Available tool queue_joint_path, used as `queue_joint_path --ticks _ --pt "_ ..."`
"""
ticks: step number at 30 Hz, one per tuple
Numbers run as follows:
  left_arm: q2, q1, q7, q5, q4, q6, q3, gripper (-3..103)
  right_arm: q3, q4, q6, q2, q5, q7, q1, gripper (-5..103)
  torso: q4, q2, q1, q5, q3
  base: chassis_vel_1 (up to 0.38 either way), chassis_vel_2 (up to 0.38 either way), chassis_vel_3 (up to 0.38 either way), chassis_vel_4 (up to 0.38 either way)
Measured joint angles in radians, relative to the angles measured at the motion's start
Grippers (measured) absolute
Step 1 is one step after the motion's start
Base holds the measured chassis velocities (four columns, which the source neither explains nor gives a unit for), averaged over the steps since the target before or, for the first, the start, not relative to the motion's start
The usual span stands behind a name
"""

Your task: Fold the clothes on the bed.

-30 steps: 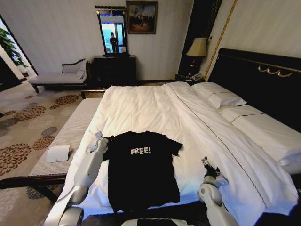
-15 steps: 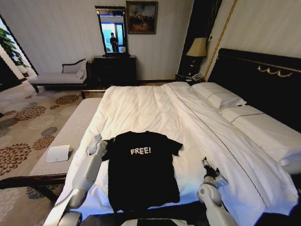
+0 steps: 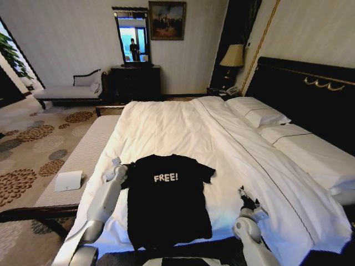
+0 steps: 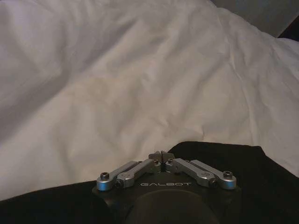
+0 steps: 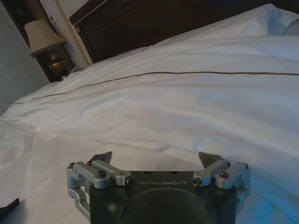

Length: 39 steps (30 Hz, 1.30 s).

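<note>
The clothes (image 3: 166,202), a black T-shirt with white "FREE!" lettering, lie spread flat, chest up, near the foot of the white bed (image 3: 172,127). My left gripper (image 3: 116,163) is at the shirt's left sleeve. In the left wrist view its fingertips (image 4: 161,156) meet at the edge of the black fabric (image 4: 261,177), pinching the sleeve. My right gripper (image 3: 243,194) hovers over the white duvet to the right of the shirt, apart from it. In the right wrist view it (image 5: 159,161) stands open with nothing between its fingers.
A long striped bench (image 3: 77,160) with a white pad (image 3: 68,180) runs along the bed's left side. Pillows (image 3: 258,113) and the dark headboard (image 3: 310,94) are at the far right. A lamp (image 3: 233,58) stands by the headboard and a chaise longue (image 3: 69,91) by the back wall.
My left gripper has shifted only very slightly at the sleeve. The right arm and the shirt have not moved.
</note>
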State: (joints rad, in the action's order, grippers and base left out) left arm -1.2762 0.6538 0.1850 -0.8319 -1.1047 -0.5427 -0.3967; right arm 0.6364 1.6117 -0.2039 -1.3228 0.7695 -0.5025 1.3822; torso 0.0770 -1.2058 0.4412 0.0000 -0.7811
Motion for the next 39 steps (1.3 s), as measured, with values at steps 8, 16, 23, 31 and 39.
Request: queue_joint_path --ticks 8,16,23,31,39 --pt "-0.001 -0.031 -0.012 0.000 0.026 0.005 0.007 0 -0.002 -0.012 0.000 -0.001 -0.004 0.000 -0.007 100 0.0000 0.000 0.000 0.0000 0.000 0.000 0.000 0.000 0.000" --pt "-0.003 -0.050 -0.013 0.011 0.036 0.011 0.009 0 -0.003 -0.013 0.001 -0.003 -0.009 0.000 -0.007 100 0.0000 0.000 0.000 0.0000 0.000 0.000 0.000 0.000 0.000" --pt "-0.004 -0.024 -0.005 0.018 0.010 0.073 -0.014 5 -0.004 -0.008 0.000 -0.002 -0.013 0.002 -0.006 100 0.0002 0.000 0.000 0.0000 0.000 0.000 0.000 0.000 0.000" --pt "0.057 0.244 0.051 -0.094 -0.338 0.186 -0.123 38 -0.024 0.025 -0.009 -0.001 -0.014 0.023 -0.011 100 -0.0002 0.000 0.000 -0.0002 0.000 0.000 0.000 0.000 0.000" --pt "0.076 0.566 0.074 -0.102 -0.681 0.188 -0.268 64 -0.061 0.042 -0.024 0.011 0.053 0.118 -0.018 100 -0.0003 0.000 0.000 0.0000 0.000 0.000 0.000 0.000 0.000"
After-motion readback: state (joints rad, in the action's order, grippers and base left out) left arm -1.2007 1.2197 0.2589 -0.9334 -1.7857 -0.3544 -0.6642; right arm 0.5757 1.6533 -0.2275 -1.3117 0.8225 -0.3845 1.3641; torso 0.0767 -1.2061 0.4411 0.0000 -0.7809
